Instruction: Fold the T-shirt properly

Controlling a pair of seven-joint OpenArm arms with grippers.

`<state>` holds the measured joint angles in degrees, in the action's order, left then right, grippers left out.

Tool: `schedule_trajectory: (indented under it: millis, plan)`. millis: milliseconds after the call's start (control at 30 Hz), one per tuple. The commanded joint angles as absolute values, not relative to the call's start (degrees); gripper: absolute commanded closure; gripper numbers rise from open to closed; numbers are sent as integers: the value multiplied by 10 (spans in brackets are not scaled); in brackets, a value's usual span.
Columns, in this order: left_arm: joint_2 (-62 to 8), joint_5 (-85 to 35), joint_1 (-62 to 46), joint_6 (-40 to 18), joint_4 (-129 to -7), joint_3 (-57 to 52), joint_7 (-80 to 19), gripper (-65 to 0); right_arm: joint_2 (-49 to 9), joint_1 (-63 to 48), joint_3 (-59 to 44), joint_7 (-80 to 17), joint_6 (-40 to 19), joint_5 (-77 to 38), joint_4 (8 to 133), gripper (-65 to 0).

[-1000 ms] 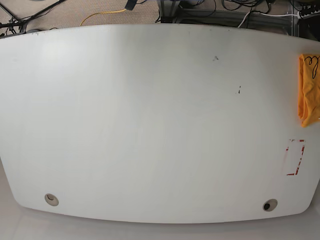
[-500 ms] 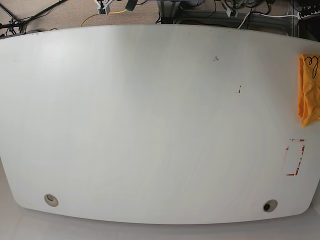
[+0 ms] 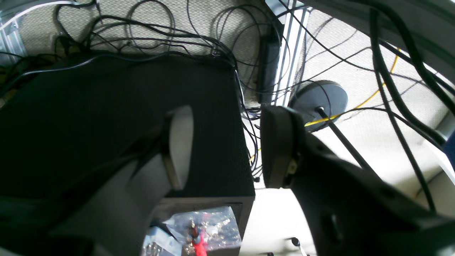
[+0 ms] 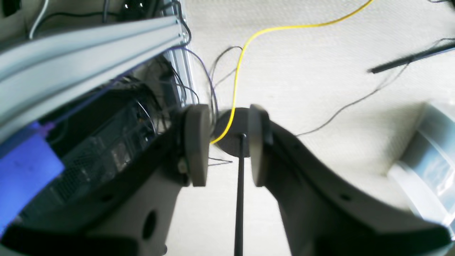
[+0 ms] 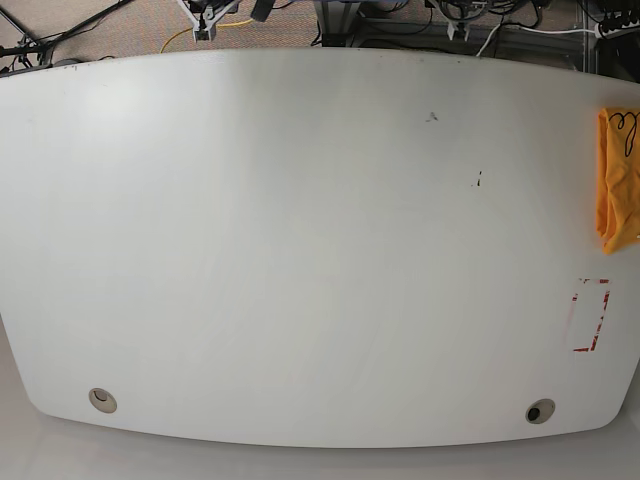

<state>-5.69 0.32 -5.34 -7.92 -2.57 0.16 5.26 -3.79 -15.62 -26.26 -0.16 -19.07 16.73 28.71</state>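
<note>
Across a wide white table, the orange-yellow T-shirt lies folded at its far right edge above a red-marked rectangle, while beyond the table's back edge the left gripper and right gripper hang parted and empty over cable-strewn carpet.

T-shirt: soft orange-yellow cloth, matt | table under it: smooth white, faint sheen | floor beyond table: rough beige carpet | yellow cable: glossy plastic
</note>
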Motion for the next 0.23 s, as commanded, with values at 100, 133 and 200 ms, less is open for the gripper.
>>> schedule_trajectory:
  millis: [100, 133, 200]
  plan:
    - [-60, 0, -54, -79, -25, 2, 52, -274, -38, -145, -263, 1, -194, 168, 265, -178]
    - [-60, 0, -54, -79, -26, 2, 53, -274, -37, -143, -263, 1, -194, 168, 265, -178]
    - [-60, 0, -55, -79, -29, 2, 55, -276, -36, -142, -263, 1, -194, 168, 265, -178]
